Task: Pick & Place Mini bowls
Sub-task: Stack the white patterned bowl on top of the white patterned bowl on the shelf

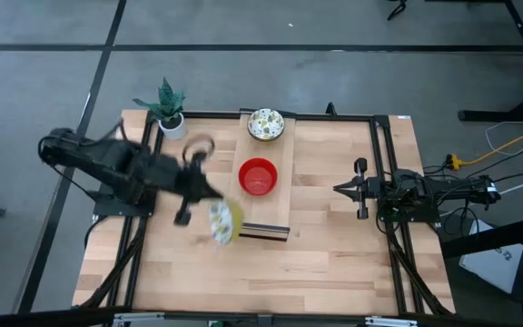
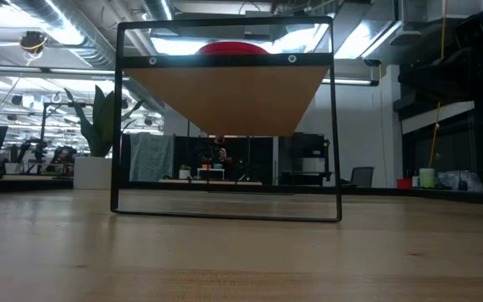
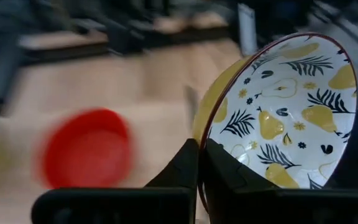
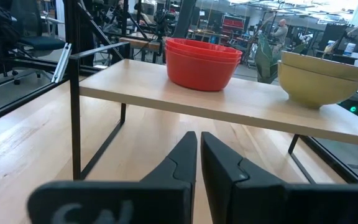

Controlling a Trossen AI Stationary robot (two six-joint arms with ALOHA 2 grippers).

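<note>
A patterned mini bowl [image 3: 284,106], cream inside with yellow pears and dark leaves and yellow outside, sits in my left gripper [image 3: 199,163]. In the high view that bowl [image 1: 223,221] is tipped on edge by the near end of a raised wooden shelf [image 1: 280,154]. On the shelf stand stacked red bowls [image 1: 258,176] and stacked patterned bowls [image 1: 266,124]. My right gripper [image 1: 339,189] waits, shut, to the right of the shelf. From its wrist view [image 4: 199,155] it faces the red stack [image 4: 202,62] and the yellow-sided stack [image 4: 322,78]. My left gripper pinches the patterned bowl by its rim [image 3: 199,140], with one finger [image 3: 225,171] inside against the painted face and the other finger [image 3: 180,168] outside on the yellow wall. The bowl is tipped on its side. It does not show on the table top in the low view.
A small white pot with a green plant [image 1: 169,111] stands at the far left corner. The shelf rests on a black metal frame [image 2: 225,214] with open room under it. Black rails [image 1: 381,173] run along both sides of the table.
</note>
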